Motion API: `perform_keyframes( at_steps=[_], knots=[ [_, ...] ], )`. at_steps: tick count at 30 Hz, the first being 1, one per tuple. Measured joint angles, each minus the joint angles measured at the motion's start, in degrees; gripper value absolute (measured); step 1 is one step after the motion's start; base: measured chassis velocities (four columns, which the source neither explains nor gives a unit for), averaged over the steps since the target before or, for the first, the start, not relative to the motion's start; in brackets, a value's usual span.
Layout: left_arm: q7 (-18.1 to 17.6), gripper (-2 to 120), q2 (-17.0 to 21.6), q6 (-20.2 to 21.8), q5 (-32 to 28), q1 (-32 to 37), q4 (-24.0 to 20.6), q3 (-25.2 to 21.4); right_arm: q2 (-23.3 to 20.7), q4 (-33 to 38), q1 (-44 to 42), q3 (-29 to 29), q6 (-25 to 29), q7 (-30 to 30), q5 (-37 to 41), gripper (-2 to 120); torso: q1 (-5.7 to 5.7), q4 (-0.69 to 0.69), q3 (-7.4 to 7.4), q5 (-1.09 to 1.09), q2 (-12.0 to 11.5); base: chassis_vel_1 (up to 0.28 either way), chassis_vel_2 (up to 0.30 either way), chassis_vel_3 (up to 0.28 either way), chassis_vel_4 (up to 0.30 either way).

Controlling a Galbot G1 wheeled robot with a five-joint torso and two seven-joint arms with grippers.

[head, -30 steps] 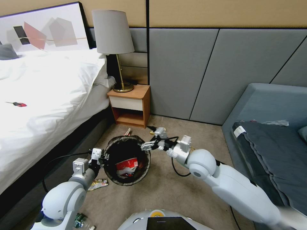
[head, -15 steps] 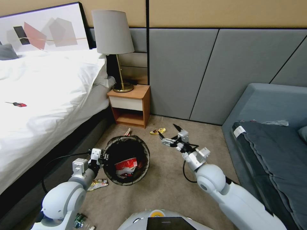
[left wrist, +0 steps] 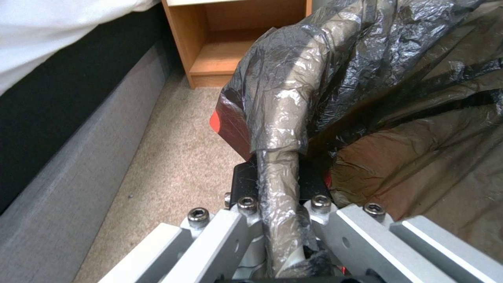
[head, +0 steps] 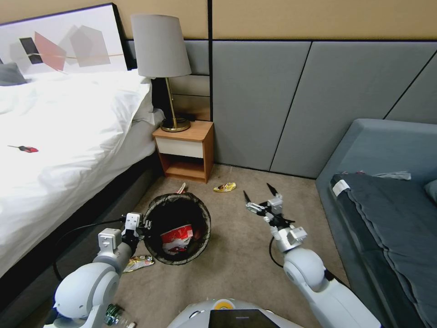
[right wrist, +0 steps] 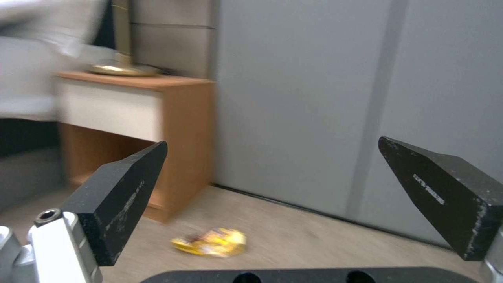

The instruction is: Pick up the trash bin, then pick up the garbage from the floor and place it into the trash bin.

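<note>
Left gripper (head: pixel 139 224) stays clamped on bag-covered rim of small round white bin w/ black liner (head: pixel 177 233), holding it near beige carpet (head: pixel 236 264) as catch-pot, while right gripper (head: pixel 260 197), fingers spread wide & empty, faces yellow crumpled snack wrapper (head: pixel 225 187) by orange wooden nightstand (head: pixel 185 152), prob. next pick.

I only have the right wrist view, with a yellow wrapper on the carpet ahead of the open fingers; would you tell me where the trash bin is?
Observer: The trash bin is to the left of the right gripper, next to the bed.
Operator: Thank you. Is anything holding it?
Observer: Yes, the left gripper is shut on its bag-covered rim.
Operator: Is there anything inside?
Observer: A red-and-white crumpled packet lies in it.
Operator: Is there any other litter besides my wrapper?
Observer: A shiny wrapper lies on the floor beside the bin, near the left arm.
</note>
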Motion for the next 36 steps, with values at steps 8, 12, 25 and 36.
perform_keyframes(
  at_steps=[8, 12, 25, 36],
  knots=[
    [0.0, 1, -0.4, 0.0, 0.2, -0.1, 0.4, 0.2, 5.4, 1.1, -8.8, 6.1, 3.8, -2.3, -2.6, 100, 0.0, 0.01, 0.0, 0.0, 0.0, 0.0, 0.0, 0.0, 0.0],
    [0.0, 1, -0.4, 0.0, 0.3, -0.2, 0.5, 0.3, 6.7, 2.1, -11.7, 6.7, 4.7, -3.2, -2.9, 100, 0.0, 0.01, 0.0, 0.0, 0.0, 0.0, 0.0, 0.0, 0.0],
    [0.0, 1, -0.6, 0.0, 0.5, 0.6, -0.2, 0.1, 9.4, 5.4, -19.0, 4.2, 8.2, -0.5, -5.5, 100, 0.0, 0.01, 0.0, 0.0, 0.0, 0.0, 0.0, 0.0, 0.0],
    [0.2, 1, -0.7, 0.1, 1.3, 0.6, -0.2, 0.2, 9.9, 5.6, -18.8, 3.7, 8.0, 0.2, -6.1, 100, 0.0, 0.01, 0.0, 0.0, 0.0, 0.0, 0.0, 0.0, 0.0]
  ],
)
